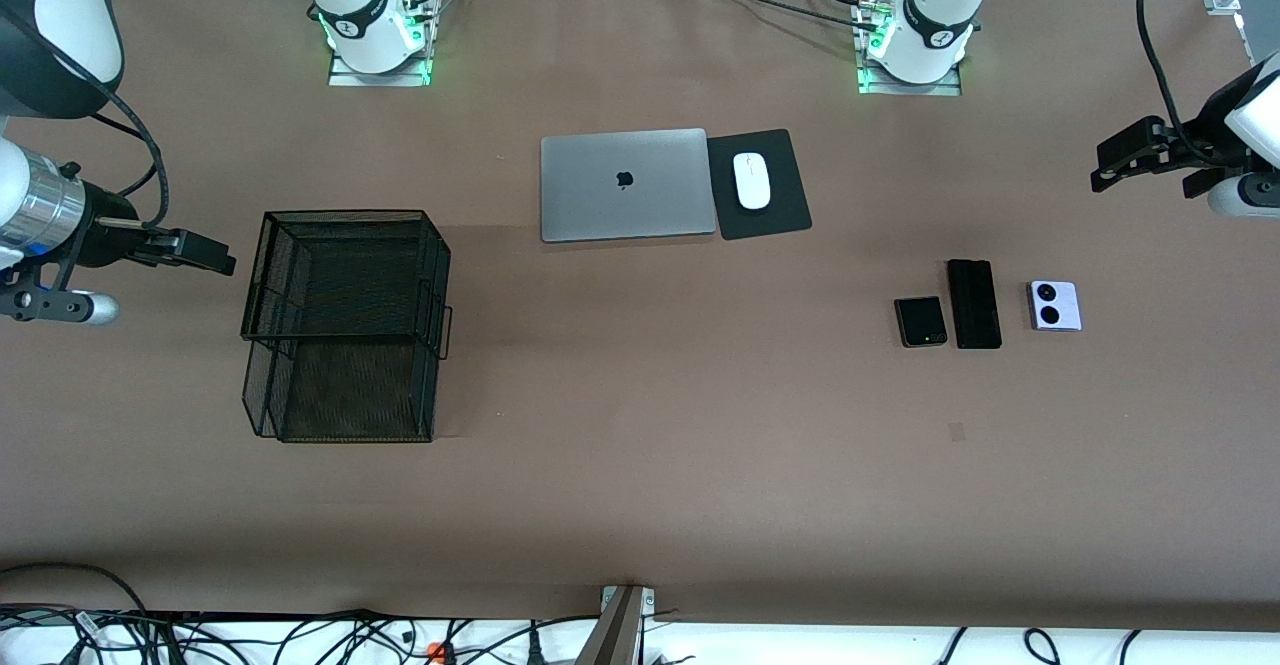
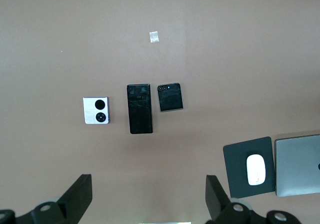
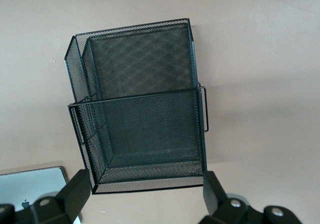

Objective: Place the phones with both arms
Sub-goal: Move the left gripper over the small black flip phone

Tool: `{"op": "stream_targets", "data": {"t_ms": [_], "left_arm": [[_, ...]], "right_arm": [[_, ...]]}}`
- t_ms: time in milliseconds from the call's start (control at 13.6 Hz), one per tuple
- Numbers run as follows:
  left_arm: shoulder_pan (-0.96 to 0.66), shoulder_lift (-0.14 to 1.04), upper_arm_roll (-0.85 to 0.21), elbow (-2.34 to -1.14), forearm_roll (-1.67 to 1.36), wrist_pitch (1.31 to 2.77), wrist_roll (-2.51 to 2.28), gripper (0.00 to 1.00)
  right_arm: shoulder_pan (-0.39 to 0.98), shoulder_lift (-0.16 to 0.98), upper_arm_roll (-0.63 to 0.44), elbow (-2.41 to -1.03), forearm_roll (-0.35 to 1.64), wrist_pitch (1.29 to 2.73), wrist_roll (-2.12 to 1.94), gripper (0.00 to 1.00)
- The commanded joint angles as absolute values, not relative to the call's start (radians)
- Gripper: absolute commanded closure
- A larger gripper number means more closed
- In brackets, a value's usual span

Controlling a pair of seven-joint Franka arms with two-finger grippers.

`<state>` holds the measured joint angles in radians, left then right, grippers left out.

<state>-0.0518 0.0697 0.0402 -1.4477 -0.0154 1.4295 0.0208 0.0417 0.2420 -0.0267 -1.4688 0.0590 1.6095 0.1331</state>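
Three phones lie flat in a row on the brown tabletop toward the left arm's end, none touching: small black flip phone, long slim black slab phone in the middle, lavender flip phone with two round black lenses facing up. Slab phone sits just beside the black flip, lavender one slightly more apart. Left pincer hangs in the air at the left arm's edge of the tabletop, fingers spread wide, holding nothing; its wrist view looks down on all three phones. Right pincer hovers just beside the black wire mesh basket at the right arm's end, also wide, holding nothing. Silver laptop, lid closed, lies mid-tabletop nearer the bases, touching a black mouse pad that carries a white mouse.
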Motion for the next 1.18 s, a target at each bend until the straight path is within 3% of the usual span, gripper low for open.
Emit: {"op": "stream_targets", "data": {"t_ms": [0,588,808,1102], "left_arm": [[-0.051,0.055,0.044,-1.456,-0.017,1.424,0.038,0.00],[-0.058,0.077,0.037,-1.459,0.002,1.408,0.018,0.00],[-0.066,0.121,0.031,-1.462,0.008,1.336,-0.027,0.00],[-0.069,0.218,0.031,-1.483,0.049,1.422,-0.029,0.00]], "right_arm": [[0.041,0.241,-0.026,-1.457,0.058,1.598,0.156,0.00],[0.051,0.241,-0.026,-1.456,0.043,1.595,0.155,0.00],[0.052,0.239,-0.026,-1.456,0.034,1.595,0.155,0.00],[0.052,0.239,-0.025,-1.456,0.011,1.595,0.155,0.00]]}}
